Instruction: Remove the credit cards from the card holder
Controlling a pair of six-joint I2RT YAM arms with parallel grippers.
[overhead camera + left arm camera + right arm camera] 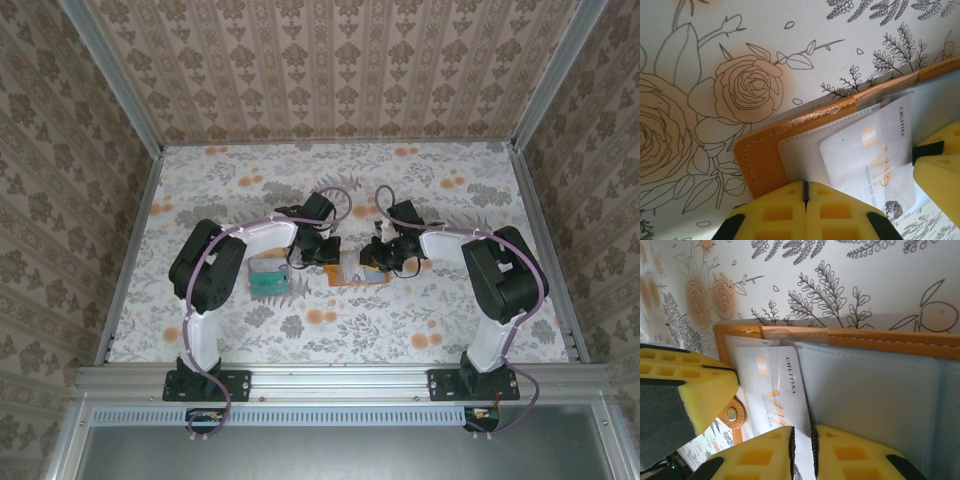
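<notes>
The orange-tan card holder (352, 276) lies open on the flowered table between both grippers. In the left wrist view its orange corner (762, 160) and pale lining show, with a white VIP credit card (875, 150) sticking out of a pocket. My left gripper (805, 192) is shut, its tips resting on the pale lining beside that card. My right gripper (802, 447) has its jaws a narrow slit apart over the white card's (772, 390) right edge, where it meets the grey-blue pocket (870, 390); the card lies flat beneath the tips. From above, the left gripper (322, 252) and right gripper (383, 258) stand close together.
Other credit cards (268, 280), teal and pale, lie in a small overlapping pile on the table left of the holder. The holder's snap tab (731, 414) hangs off its near-left side. Patterned walls enclose the table on three sides.
</notes>
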